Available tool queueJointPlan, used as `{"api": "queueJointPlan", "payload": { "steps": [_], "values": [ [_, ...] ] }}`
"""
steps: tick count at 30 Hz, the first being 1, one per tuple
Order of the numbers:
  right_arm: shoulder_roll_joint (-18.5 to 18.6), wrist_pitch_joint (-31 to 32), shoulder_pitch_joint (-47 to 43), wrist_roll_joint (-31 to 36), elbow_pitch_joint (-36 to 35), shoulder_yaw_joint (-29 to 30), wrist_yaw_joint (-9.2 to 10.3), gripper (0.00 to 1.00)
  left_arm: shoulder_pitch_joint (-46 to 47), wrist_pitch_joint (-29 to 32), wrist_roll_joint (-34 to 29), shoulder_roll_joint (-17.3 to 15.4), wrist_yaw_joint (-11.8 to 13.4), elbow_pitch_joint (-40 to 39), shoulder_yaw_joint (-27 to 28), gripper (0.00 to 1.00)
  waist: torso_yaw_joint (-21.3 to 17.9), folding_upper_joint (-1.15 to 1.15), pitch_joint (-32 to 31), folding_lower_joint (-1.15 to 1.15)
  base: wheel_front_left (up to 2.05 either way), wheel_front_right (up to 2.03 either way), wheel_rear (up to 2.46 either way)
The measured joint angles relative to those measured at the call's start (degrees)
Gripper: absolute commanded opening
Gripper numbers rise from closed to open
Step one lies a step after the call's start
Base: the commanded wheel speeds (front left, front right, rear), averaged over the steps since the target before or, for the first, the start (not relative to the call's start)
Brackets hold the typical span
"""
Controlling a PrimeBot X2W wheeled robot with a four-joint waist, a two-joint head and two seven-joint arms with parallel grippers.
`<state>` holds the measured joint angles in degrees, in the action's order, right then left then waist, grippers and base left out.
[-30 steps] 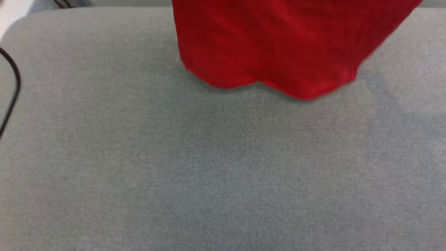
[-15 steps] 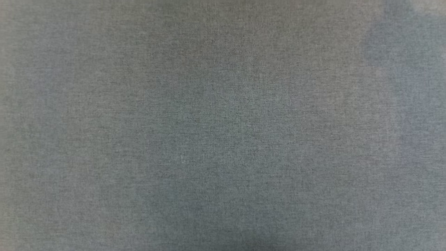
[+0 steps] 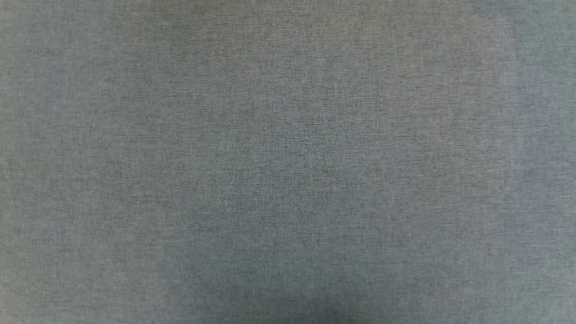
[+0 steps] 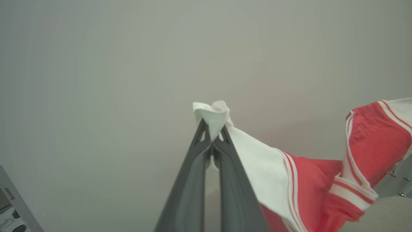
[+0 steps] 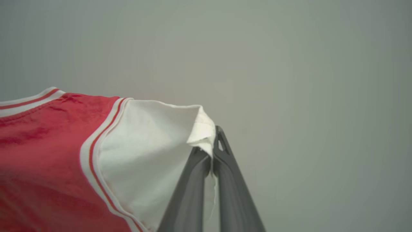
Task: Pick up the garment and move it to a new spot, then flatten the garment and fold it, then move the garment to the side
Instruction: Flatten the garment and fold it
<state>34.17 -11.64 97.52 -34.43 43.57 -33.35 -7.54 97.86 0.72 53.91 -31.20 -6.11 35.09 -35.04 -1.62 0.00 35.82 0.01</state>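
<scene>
The red basketball shirt [image 4: 309,183] is held by its white sleeves [image 5: 148,145] in the tightly closed left claw [image 4: 212,130] and right claw [image 5: 209,145], mid-frame, and should be pulled wide and lowered slowly onto the grey surface [image 3: 288,162].

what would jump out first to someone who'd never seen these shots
The red garment hangs between the grippers. The left gripper is shut on one white sleeve mid-view, the right gripper on the other sleeve. The head view meets plain grey cloth.
</scene>
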Motion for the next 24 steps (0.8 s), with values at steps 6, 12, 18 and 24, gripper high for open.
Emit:
{"api": "queueJointPlan", "payload": {
  "steps": [6,12,18,24],
  "values": [
    [0.4,-2.7,-10.0,-2.6,-2.5,-0.8,0.00,0.00,-11.1,-4.9,2.8,-3.3,-0.7,-2.6,0.1,0.00,0.0,0.00,-1.9,-0.01,0.00,0.00,0.00],
    [1.5,-2.8,-23.5,-3.0,-10.0,0.4,0.00,0.00,-26.2,-9.2,6.8,-5.1,-0.4,-7.3,0.8,0.00,0.4,0.00,-5.1,-0.01,0.00,0.00,0.00],
    [2.8,-2.8,-41.8,-3.1,-17.1,4.8,0.00,0.00,-44.5,-12.6,9.7,-7.0,3.4,-13.5,0.8,0.00,0.8,0.00,-9.8,-0.02,0.00,0.00,0.00],
    [3.3,-2.8,-58.2,-2.8,-19.8,6.8,-0.01,0.00,-59.6,-13.8,12.4,-8.3,5.7,-17.3,0.4,0.00,1.0,0.00,-15.0,-0.02,0.00,0.00,0.00]
  ]
}}
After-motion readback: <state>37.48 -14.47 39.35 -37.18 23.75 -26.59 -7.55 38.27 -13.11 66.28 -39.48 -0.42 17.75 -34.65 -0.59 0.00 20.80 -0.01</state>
